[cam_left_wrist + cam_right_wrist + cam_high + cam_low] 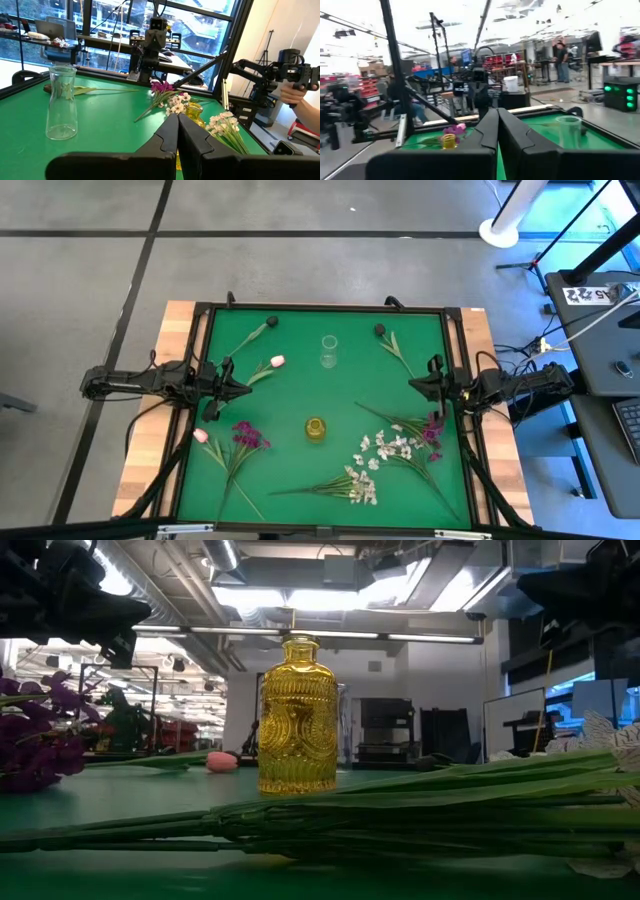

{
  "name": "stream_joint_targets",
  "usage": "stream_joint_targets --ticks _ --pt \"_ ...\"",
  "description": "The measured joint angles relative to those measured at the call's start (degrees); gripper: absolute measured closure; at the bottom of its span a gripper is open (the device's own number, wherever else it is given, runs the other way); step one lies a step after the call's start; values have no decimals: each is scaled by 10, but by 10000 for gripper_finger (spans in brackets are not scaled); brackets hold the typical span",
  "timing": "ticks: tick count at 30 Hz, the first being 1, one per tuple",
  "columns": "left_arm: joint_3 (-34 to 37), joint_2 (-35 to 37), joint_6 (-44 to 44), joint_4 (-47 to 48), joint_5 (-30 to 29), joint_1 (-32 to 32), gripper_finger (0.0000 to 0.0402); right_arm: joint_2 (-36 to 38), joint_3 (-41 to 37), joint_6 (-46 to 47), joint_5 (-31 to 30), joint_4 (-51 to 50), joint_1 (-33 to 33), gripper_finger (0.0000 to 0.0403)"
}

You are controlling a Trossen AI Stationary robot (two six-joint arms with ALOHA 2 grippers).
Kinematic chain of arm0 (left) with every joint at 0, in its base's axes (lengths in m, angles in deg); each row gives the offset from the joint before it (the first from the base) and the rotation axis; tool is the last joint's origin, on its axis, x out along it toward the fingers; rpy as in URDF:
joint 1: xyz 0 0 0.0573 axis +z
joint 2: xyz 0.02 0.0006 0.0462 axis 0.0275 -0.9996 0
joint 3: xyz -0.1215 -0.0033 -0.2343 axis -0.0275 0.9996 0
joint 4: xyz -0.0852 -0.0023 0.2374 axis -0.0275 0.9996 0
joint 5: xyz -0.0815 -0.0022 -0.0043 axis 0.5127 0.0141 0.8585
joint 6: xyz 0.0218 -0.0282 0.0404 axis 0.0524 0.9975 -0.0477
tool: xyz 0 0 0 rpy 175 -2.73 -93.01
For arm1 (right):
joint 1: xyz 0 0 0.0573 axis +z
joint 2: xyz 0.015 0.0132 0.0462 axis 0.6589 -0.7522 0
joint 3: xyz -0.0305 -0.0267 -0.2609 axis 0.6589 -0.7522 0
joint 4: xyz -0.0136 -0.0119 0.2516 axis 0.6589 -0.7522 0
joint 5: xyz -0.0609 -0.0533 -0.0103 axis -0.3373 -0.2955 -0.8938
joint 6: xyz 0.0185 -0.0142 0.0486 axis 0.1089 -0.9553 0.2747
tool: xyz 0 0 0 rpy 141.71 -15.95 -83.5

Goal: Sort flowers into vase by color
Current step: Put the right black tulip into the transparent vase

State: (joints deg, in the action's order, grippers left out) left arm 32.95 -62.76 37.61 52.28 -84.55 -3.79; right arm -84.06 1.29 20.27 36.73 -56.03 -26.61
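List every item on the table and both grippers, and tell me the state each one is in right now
Left gripper: shut, empty, at the mat's left edge.
Right gripper: shut, empty, at the mat's right edge.
Clear vase: upright, empty.
Yellow vase: upright, no flowers in it.
Pink tulip: lying flat.
Magenta flowers: lying flat, left of the yellow vase.
White blossom sprays: lying flat, right of the yellow vase.
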Motion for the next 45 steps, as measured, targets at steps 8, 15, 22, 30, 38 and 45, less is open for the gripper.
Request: stream_joint_targets --ticks 8,15,22,30,38,45 --pt "0 0 0 0 0 0 401 -35 53 -11 1 -15 0 393" --pt "0 0 0 0 0 0 401 -172 150 -13 -22 -115 0 393" --pt "0 0 0 0 0 0 401 -310 270 15 -94 -245 0 393" --pt "0 0 0 0 0 0 401 -377 370 85 -135 -412 0 393" --pt "0 0 0 0 0 0 401 -400 373 98 -135 -448 0 393" --pt "0 0 0 0 0 0 401 -455 368 116 -141 -461 0 393"
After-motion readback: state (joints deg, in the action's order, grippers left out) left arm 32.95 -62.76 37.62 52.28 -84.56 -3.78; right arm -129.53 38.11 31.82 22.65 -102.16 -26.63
